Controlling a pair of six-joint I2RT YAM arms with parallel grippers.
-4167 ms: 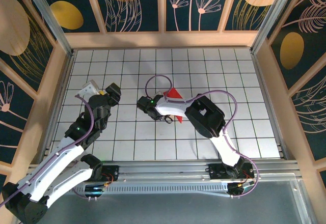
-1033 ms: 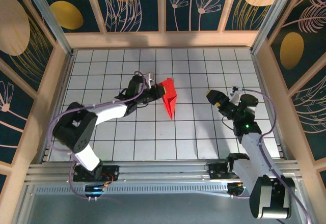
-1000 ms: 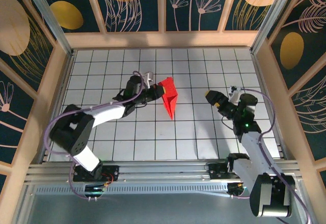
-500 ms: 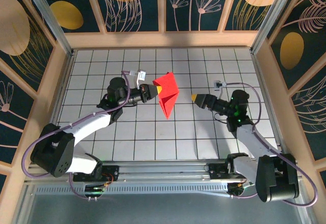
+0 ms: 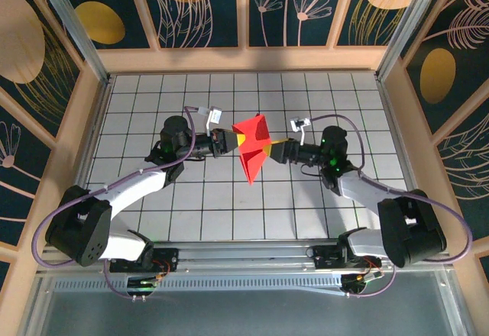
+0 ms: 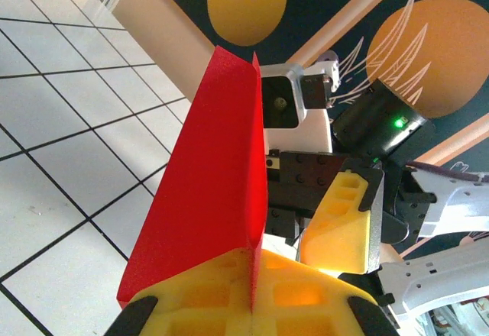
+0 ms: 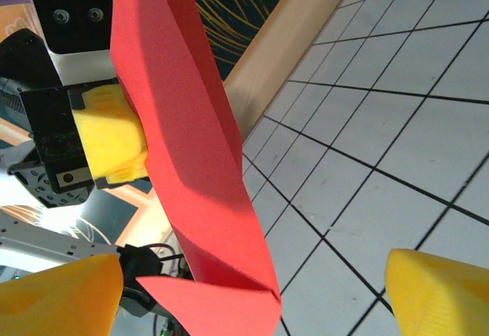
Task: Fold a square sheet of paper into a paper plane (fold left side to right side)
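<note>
Paper plane [image 5: 252, 149] hangs above the tiles [image 5: 306, 206], clamped at the tip of your left claw [image 5: 228, 139], whose pads are pressed together on its edge. One second ago the right claw [image 5: 276, 151] waited well aside; now it has arrived, pads apart, with the paper between them. I judge a two-handed fold or handover comes next. No writing is readable.

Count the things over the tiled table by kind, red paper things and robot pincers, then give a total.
Red paper plane: 1
Pincers: 2 (left pincer shut on the paper plane, right pincer open)
Total: 3
</note>
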